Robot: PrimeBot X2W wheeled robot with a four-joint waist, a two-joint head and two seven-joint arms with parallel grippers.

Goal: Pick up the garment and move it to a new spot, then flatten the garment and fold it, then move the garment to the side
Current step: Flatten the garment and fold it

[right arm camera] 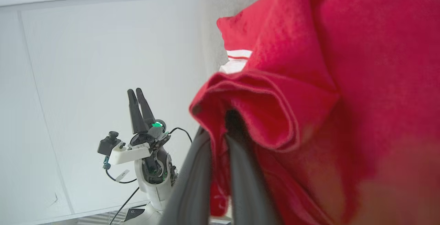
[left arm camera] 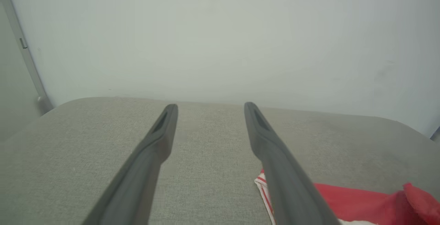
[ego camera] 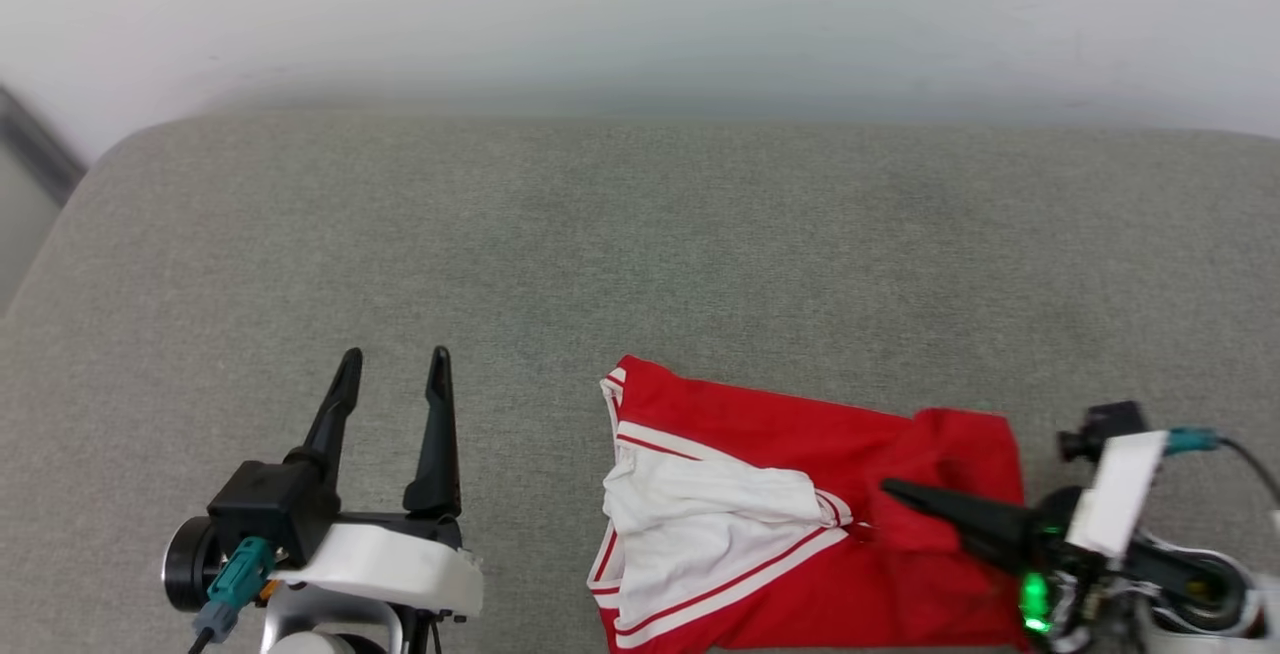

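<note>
Lighting bright, even, diffuse; shadows faint. Head view hazy along its top. Right wrist view: red jersey-fabric garment (right arm camera: 361, 63) blurred at lower right.

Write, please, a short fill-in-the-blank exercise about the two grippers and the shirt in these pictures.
1. The right gripper is shut on the ____ fabric of the garment.
2. The left gripper is ____ and holds nothing.
3. The padded surface under the garment is ____ in colour.
4. The sleeve is ____ with red stripes.

Missing words: red; open; grey; white.
</note>
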